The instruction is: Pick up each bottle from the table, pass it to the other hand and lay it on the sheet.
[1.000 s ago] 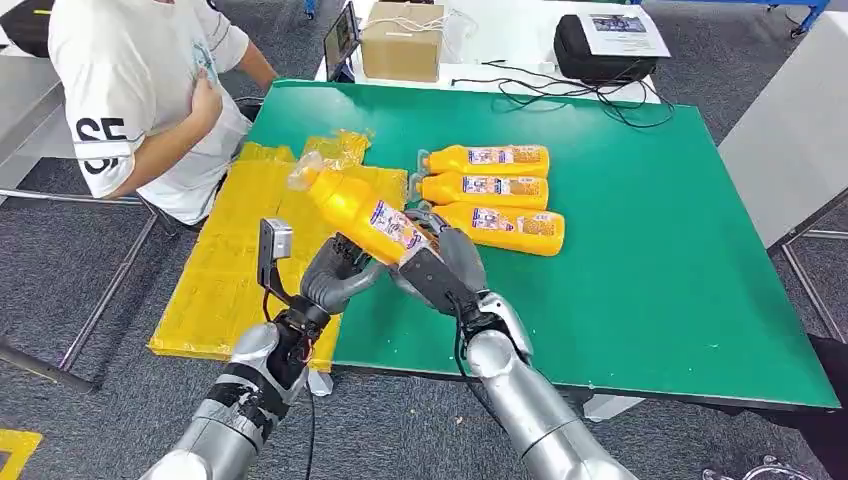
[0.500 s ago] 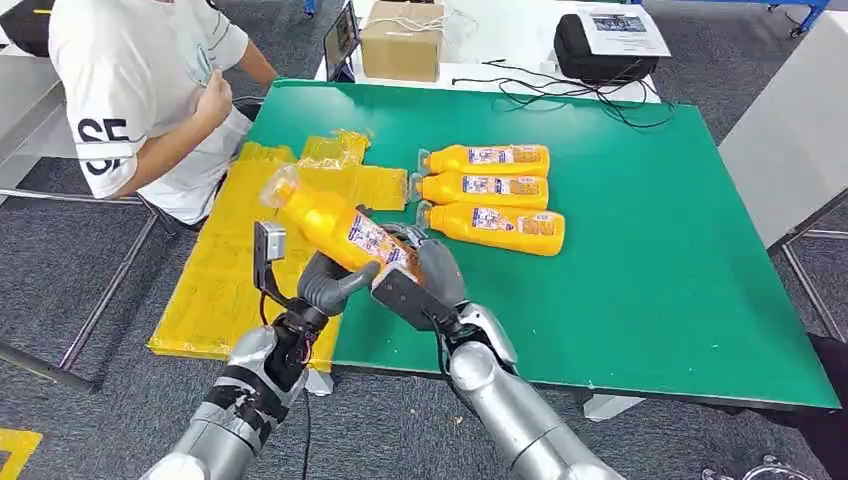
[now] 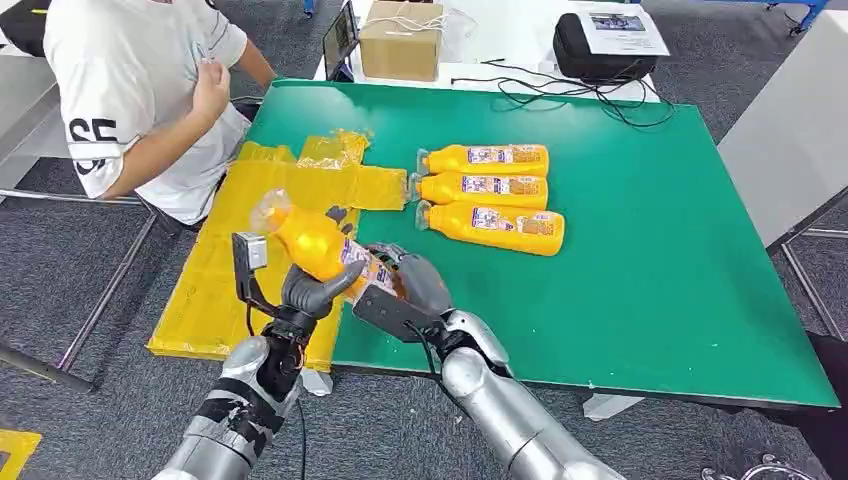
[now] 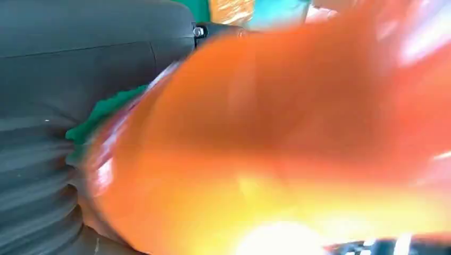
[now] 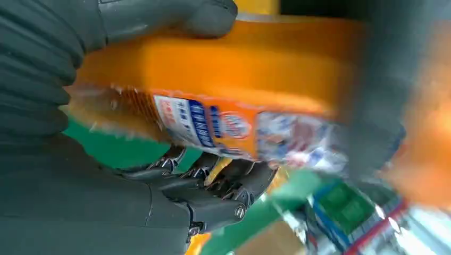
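Observation:
An orange bottle [image 3: 318, 244] with a printed label hangs tilted over the left edge of the green table [image 3: 640, 250], its clear cap toward the yellow sheet [image 3: 230, 270]. My right hand [image 3: 408, 285] grips its label end, thumb above and fingers [image 5: 205, 183] below the bottle [image 5: 213, 69]. My left hand [image 3: 312, 290] reaches, open, to the bottle's middle from underneath. In the left wrist view the bottle [image 4: 298, 133] sits blurred against my left hand [image 4: 69, 90]. Three more orange bottles [image 3: 487, 159] [image 3: 484, 189] [image 3: 497, 226] lie side by side on the table.
A person [image 3: 140, 90] in a white shirt sits at the table's far left corner, beside the sheet. A cardboard box [image 3: 402, 40], a black bag [image 3: 600, 50] and cables [image 3: 565, 90] lie beyond the table's far edge. The table's right half is bare green.
My right hand has carried the bottle leftward and nearer to me, from above the table toward the sheet. The left hand has stayed open beside it.

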Motion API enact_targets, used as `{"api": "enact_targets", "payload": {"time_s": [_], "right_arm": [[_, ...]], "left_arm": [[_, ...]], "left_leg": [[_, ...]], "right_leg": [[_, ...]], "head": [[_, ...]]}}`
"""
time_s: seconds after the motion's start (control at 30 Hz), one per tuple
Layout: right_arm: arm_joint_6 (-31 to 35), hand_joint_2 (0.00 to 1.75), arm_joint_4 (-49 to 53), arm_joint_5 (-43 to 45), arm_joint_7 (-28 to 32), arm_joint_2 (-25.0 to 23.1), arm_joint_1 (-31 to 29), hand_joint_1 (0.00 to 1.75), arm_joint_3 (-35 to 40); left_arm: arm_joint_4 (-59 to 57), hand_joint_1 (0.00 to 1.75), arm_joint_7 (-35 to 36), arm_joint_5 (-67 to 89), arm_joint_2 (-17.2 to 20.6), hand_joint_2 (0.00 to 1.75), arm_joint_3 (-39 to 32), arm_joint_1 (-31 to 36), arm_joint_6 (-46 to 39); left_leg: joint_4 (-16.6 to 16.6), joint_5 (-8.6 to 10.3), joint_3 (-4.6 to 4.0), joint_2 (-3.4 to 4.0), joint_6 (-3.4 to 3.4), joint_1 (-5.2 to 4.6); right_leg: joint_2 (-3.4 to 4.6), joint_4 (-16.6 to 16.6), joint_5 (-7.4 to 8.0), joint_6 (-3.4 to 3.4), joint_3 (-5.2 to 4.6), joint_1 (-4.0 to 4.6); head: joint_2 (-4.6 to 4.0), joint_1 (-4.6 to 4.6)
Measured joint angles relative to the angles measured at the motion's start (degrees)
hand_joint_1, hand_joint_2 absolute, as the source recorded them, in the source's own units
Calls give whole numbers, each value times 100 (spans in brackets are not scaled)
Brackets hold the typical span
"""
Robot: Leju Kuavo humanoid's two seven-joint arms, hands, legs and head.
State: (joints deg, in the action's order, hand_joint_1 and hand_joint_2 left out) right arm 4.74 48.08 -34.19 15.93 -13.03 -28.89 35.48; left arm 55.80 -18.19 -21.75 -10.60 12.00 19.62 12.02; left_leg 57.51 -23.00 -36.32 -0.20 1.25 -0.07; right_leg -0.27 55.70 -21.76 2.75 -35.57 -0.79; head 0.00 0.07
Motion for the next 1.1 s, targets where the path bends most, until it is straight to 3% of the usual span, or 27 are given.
{"api": "enact_targets", "payload": {"time_s": [0.47,0.77,0.9,1.1], "right_arm": [[169,175,-358,118,-304,31,-23,0,188],[210,175,-277,721,-177,31,49,0,-245],[344,175,20,1078,35,37,194,0,-536],[617,175,1223,1795,444,94,672,0,-1222]], "left_arm": [[478,175,-72,70,-42,175,-162,-128,-144],[533,175,-129,24,-48,175,-264,-171,-127],[559,175,-378,512,-4,175,-297,-164,-497],[603,175,-1006,2749,238,175,-435,-62,-1970]], "left_leg": [[0,0,-2,-1,0,0],[0,0,-2,-1,0,0],[0,0,-2,-2,0,0],[0,0,-3,-1,0,0]], "right_leg": [[-1,0,0,0,-1,0],[-1,0,1,1,0,0],[-1,0,0,0,-1,0],[-1,0,0,0,-3,0]], "head": [[0,2],[0,2],[0,2],[0,2]]}}
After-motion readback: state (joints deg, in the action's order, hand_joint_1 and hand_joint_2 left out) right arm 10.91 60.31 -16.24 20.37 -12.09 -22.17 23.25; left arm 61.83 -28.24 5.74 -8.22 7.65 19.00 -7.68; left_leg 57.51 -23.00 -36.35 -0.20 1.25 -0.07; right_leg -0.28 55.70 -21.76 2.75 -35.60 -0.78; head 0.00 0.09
